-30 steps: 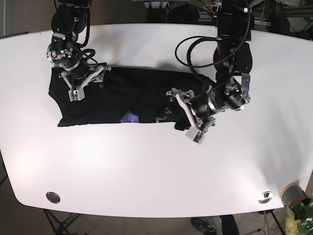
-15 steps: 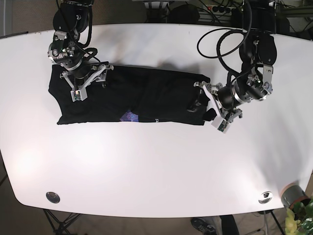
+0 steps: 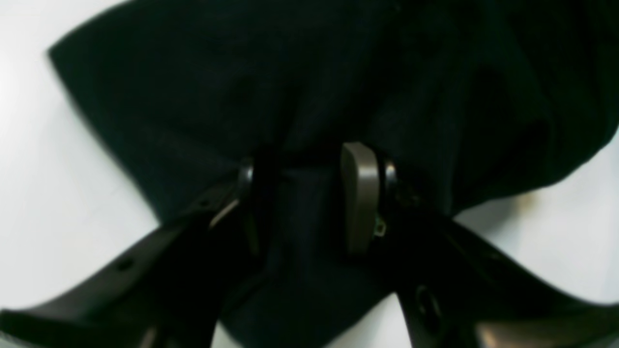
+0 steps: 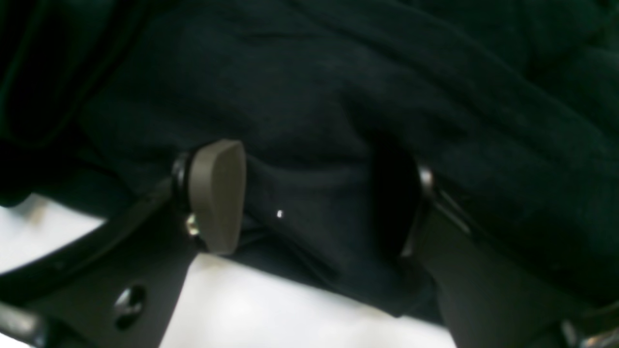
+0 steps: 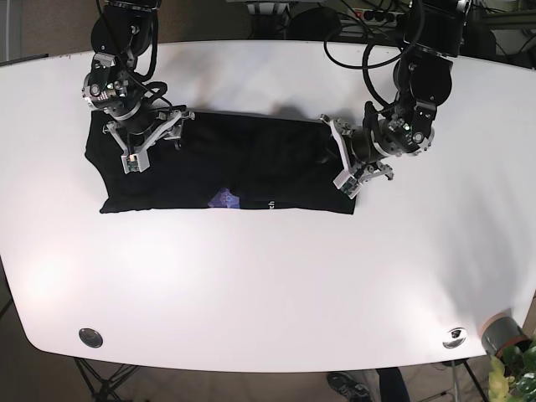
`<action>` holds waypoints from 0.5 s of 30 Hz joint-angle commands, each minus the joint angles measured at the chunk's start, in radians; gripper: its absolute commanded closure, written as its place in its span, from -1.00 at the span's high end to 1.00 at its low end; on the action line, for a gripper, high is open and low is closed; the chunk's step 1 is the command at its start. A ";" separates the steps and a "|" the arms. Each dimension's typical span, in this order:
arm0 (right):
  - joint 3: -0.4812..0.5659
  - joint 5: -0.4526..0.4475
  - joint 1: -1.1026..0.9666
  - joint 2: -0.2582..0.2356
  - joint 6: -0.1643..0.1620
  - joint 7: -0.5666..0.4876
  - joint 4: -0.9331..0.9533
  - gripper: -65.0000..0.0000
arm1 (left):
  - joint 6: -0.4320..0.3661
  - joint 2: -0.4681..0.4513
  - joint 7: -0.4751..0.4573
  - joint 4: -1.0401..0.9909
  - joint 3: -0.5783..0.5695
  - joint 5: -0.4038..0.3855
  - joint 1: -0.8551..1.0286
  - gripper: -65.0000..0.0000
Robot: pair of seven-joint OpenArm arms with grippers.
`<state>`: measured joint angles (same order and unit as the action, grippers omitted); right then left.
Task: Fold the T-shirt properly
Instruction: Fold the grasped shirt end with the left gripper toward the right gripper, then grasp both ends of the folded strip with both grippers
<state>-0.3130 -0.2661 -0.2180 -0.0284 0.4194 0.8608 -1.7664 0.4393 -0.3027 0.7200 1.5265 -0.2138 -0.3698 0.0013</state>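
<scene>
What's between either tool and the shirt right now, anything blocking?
Nothing visible. The left tool has black T-shirt fabric directly between its fingers, and the right tool likewise straddles a fold of it. On the white table no other object lies near the shirt.

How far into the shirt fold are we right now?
Done: the T-shirt lies as a long flat band on the table. In hand: the left tool and right tool each have cloth between their fingers at opposite ends. Left: folding the band crosswise into a compact stack.
</scene>
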 commanded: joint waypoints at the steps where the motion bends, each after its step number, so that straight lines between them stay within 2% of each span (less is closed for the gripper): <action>1: -0.002 -0.011 0.007 -0.006 0.005 -0.018 -0.022 0.27 | -0.013 -0.010 0.029 -0.037 0.007 0.038 -0.011 -0.36; 5: -0.002 -0.011 0.007 -0.006 0.005 -0.018 -0.023 0.27 | -0.013 -0.011 0.033 -0.042 0.011 0.033 -0.047 -0.35; 9: -0.002 -0.014 0.006 -0.003 0.012 -0.018 -0.046 0.27 | -0.013 -0.014 0.043 0.087 0.038 0.001 -0.045 -0.34; 12: -0.007 -0.052 0.006 0.003 0.040 -0.018 -0.065 0.29 | -0.013 -0.008 0.094 0.196 0.089 -0.067 -0.040 -0.19; 15: -0.024 -0.120 0.006 0.003 0.037 -0.012 -0.082 0.30 | -0.013 0.020 0.123 0.277 0.149 -0.136 -0.039 0.01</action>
<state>-0.3206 -0.3397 -0.2203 -0.0242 0.4492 0.8650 -1.8160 0.4267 -0.2977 0.8501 1.7439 -0.0933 -0.4664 -0.0235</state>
